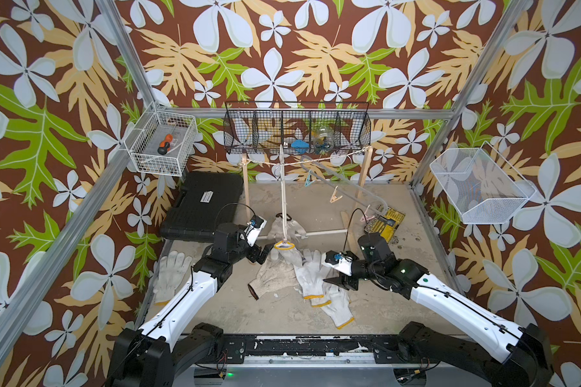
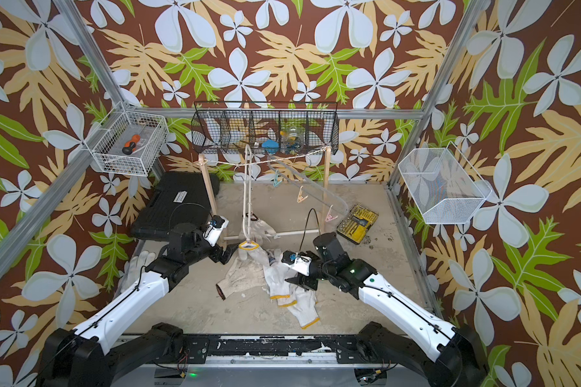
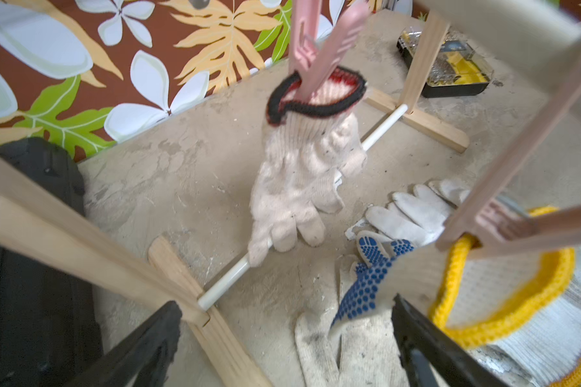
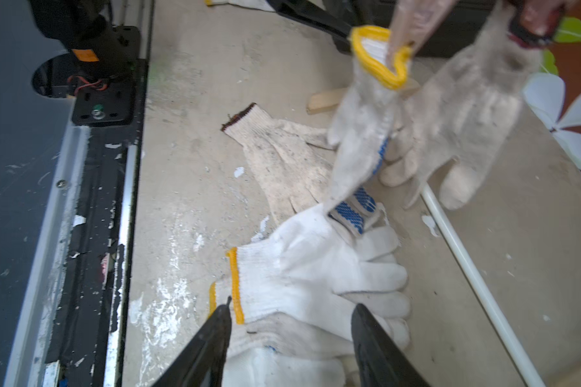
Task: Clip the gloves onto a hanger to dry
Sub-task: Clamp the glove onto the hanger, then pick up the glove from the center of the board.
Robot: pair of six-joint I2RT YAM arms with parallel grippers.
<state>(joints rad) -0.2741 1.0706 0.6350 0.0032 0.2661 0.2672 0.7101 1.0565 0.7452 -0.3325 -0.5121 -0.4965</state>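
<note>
Already two of the gloves hang from the white hanger (image 1: 283, 201), which droops steeply from the string of the wooden rack (image 1: 364, 174). A dark-cuffed glove (image 3: 299, 160) is on its far clip and a yellow-cuffed glove (image 4: 363, 114) on its near clip, both with fingertips brushing the floor. The other gloves lie loose: a pile (image 1: 311, 278) near the middle of the floor, just right of the hung pair, and a lone glove (image 1: 170, 274) well apart at the left edge.

The step in hand looks like fetching the next glove. The right gripper (image 4: 292, 306) moves quickly well above the pile, its fingers (image 4: 212, 338) spread to either side of the top glove (image 4: 299, 268), a clean white one with a yellow cuff; nothing is pinched between them. The left gripper (image 1: 259, 255) sits just beside the yellow cuff of the hung glove, fingers (image 3: 155, 338) spread wide and empty.

The next move probably calls for the right gripper to drop onto that top glove near its cuff and pinch only the one layer, since several gloves overlap there. It then lifts the cuff toward a free clip; the clear hanger (image 1: 346, 182), farther right on the string, carries three bare clips (image 1: 336, 198). The left gripper would likely have to squeeze a clip open while the cuff is fed in.
</note>
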